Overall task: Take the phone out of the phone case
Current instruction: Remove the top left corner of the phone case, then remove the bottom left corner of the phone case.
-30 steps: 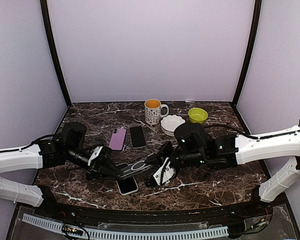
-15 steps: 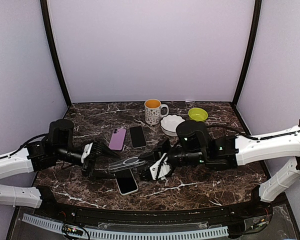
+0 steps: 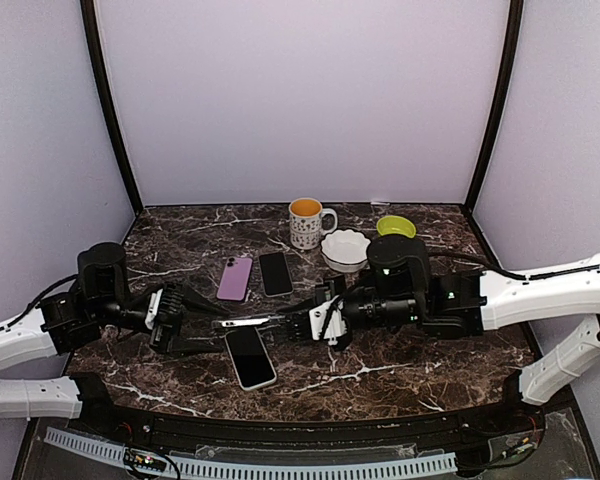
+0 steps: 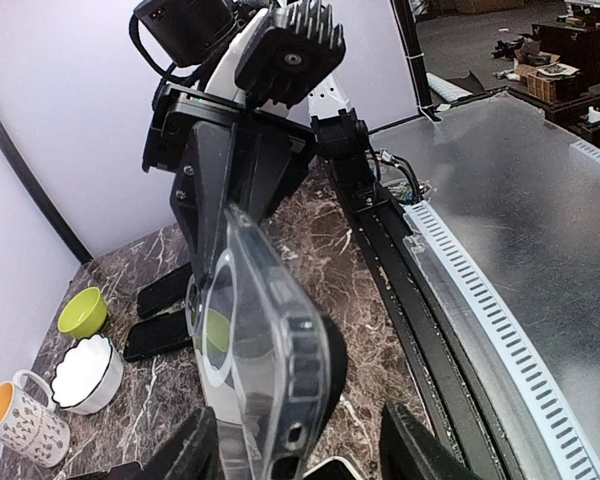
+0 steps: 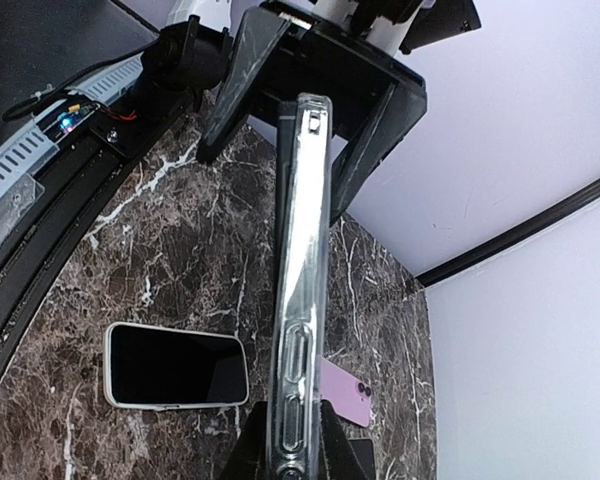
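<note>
The right gripper [image 3: 318, 322] is clamped on the clear case [image 3: 255, 322], its long axis pointing left at the left gripper [image 3: 188, 318], jaws apart; the phone [image 3: 250, 357] lies bare on the table [image 3: 400, 372] just near of it

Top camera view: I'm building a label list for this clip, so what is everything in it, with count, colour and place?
phone case: one, clear, held on edge above the table, between the arms
pale-edged phone: one, dark screen, flat on the table, near front, below the case
purple phone: one, flat, mid-table
black phone: one, flat, right of the purple one
mug: one, white patterned, orange inside, back centre
white bowl: one, right of the mug
green bowl: one, back right
table: one, dark marble
left end effector: one, black, open, at the case's left end
right end effector: one, black and white, shut on the case's right end
</note>
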### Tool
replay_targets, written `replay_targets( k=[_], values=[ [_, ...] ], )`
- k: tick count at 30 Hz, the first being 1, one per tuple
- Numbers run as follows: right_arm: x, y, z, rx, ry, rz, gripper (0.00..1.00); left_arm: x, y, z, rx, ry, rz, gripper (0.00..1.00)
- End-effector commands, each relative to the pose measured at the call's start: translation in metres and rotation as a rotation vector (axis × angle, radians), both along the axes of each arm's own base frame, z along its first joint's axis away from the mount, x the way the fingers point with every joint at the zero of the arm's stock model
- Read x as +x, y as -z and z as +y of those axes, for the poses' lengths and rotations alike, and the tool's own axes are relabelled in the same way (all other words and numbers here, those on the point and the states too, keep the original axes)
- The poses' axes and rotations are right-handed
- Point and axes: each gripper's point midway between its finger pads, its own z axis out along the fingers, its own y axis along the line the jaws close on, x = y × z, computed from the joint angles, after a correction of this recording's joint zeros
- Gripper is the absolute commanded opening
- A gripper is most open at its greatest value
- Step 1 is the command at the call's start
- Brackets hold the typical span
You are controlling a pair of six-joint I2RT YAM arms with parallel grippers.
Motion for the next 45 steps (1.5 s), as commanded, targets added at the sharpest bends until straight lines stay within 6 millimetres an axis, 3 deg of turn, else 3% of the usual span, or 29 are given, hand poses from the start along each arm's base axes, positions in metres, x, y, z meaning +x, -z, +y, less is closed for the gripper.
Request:
replay_targets(
  k=[1,12,23,40,45],
  values=[
    [-0.011,-0.059,0.000,0.221,-0.060,0.048,0.00,-0.007,-0.007,-0.001,-0.042,0.044,-0.007,0.56],
    [-0.019,-0.072,-0.002,0.284,-0.116,0.127,0.00,-0.014,-0.011,0.002,-0.068,0.072,-0.031,0.38],
    [-0.027,-0.070,-0.004,0.258,-0.166,0.135,0.00,-0.022,-0.014,0.004,-0.078,0.117,-0.029,0.23],
    [-0.035,-0.050,-0.005,0.147,-0.262,-0.010,0.00,-0.051,-0.003,0.004,-0.047,0.318,0.107,0.22],
    [-0.046,-0.048,-0.008,0.114,-0.343,-0.010,0.00,-0.060,0.001,0.005,-0.029,0.370,0.126,0.22]
  ],
)
